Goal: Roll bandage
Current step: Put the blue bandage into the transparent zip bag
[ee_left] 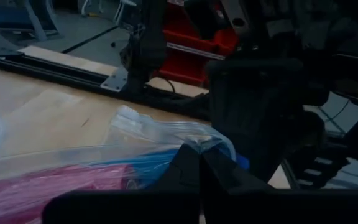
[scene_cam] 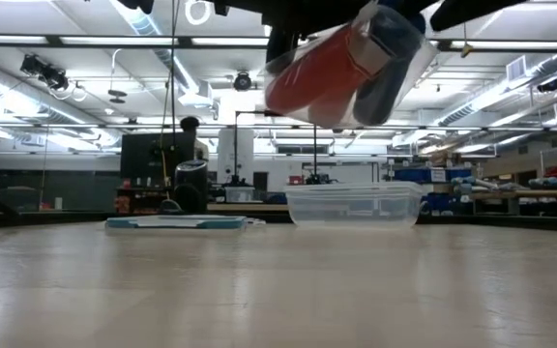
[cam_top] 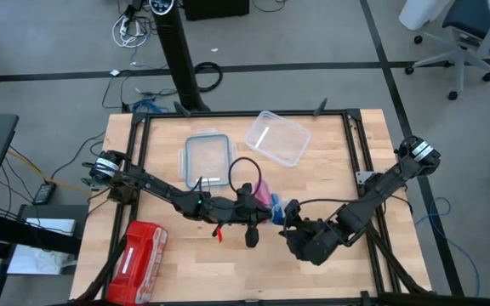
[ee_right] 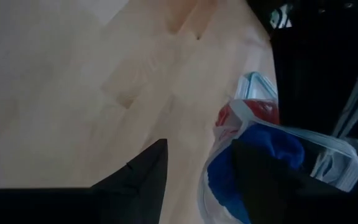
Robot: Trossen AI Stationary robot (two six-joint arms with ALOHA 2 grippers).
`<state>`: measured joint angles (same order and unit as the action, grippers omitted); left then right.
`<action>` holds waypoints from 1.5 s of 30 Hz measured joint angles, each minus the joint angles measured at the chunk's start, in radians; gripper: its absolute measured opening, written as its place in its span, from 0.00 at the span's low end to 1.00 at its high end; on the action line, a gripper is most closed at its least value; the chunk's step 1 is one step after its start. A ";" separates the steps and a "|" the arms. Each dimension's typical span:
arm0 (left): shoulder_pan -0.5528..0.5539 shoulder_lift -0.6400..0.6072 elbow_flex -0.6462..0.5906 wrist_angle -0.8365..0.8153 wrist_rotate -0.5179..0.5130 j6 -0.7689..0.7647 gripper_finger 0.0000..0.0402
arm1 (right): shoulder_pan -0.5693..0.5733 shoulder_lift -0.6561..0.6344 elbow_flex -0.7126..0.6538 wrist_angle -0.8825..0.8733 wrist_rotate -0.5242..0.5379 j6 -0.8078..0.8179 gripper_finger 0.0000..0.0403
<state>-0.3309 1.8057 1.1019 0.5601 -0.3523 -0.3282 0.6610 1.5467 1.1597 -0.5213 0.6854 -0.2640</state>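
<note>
A clear plastic bag (cam_top: 264, 194) hangs above the middle of the table between both grippers. Inside it lie the blue bandage (ee_right: 272, 140), rolled up, and a red-pink roll (scene_cam: 322, 68). In the low view the bag (scene_cam: 346, 58) is well clear of the tabletop. My left gripper (ee_left: 201, 152) is shut on the bag. My right gripper (ee_right: 197, 162) stands open at the bag's other side, with one finger (ee_right: 260, 174) in front of the bandage and the other over bare table. My left gripper pinches the bag's clear film at an upper edge (ee_left: 194, 142) between its two shut fingers, coming nearly level from the table's left. The bag hangs clear of the table, its two rolls tilted. Whether my right gripper's finger touches the bag I cannot tell.
A clear plastic container (cam_top: 277, 138) stands at the far middle of the table, with its blue-rimmed lid (cam_top: 207, 157) flat to its left. A red plastic case (cam_top: 143, 251) lies at the near left. Bare wood spreads below the bag and toward the near edge.
</note>
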 joint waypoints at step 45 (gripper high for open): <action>-0.002 0.002 0.001 0.175 -0.010 -0.043 0.00 | 0.032 -0.005 0.150 -0.274 0.075 0.166 0.33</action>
<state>-0.3328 1.8072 1.1030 0.7353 -0.3618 -0.3709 0.6930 1.5421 1.3102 -0.7957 0.7601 -0.0985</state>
